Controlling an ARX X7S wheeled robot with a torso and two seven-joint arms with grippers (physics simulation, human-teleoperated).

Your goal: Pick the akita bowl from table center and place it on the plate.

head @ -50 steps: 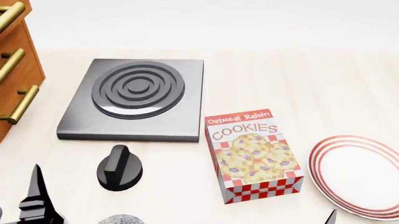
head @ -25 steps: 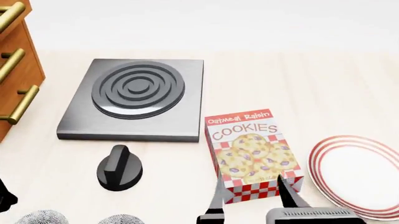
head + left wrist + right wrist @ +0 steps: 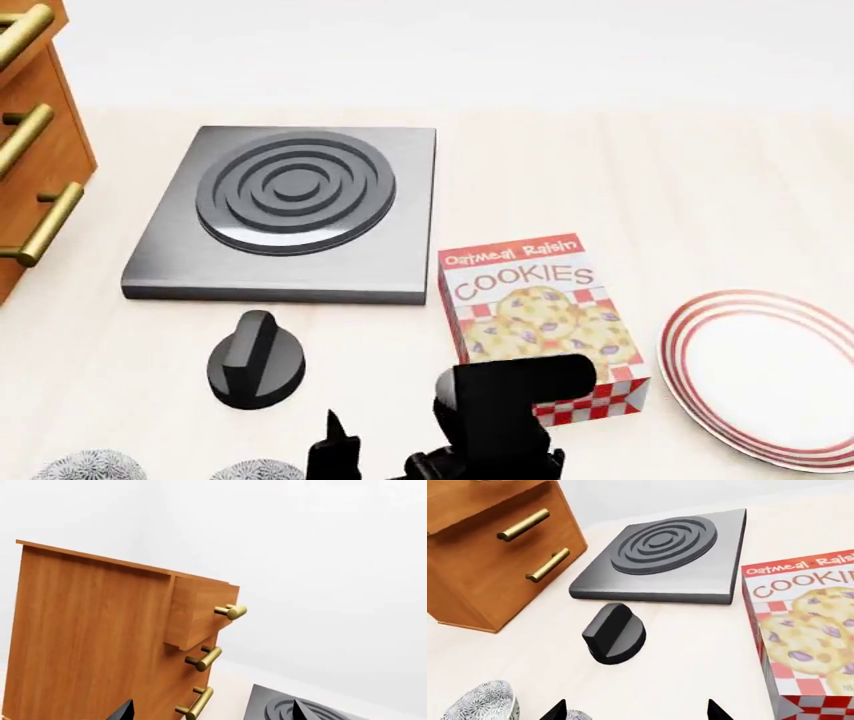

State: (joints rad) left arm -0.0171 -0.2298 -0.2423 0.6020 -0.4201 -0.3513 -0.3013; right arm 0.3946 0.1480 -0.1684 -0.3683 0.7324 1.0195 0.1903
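Two alike grey-and-white speckled bowls sit at the head view's bottom edge. The akita bowl (image 3: pixel 256 469) is the one nearer the table's middle; the other bowl (image 3: pixel 87 465) lies left of it. The red-ringed white plate (image 3: pixel 774 375) lies at the far right. My right arm (image 3: pixel 514 405) stands before the cookie box, with one dark finger (image 3: pixel 334 440) just right of the akita bowl. In the right wrist view my right gripper (image 3: pixel 635 712) is open and empty, a sliver of the akita bowl (image 3: pixel 577 715) beside one fingertip. My left gripper (image 3: pixel 211 712) is open, facing the cabinet.
A black burner plate (image 3: pixel 287 205) lies at the back left, with a black knob (image 3: pixel 256 360) in front of it. A cookie box (image 3: pixel 541 320) lies flat between the bowls and the plate. A wooden drawer cabinet (image 3: pixel 34 150) with brass handles fills the left edge.
My right arm rose from the lower right and swung left across the cookie box toward the bowls. The left gripper dropped out of the head view, uncovering the far-left bowl.
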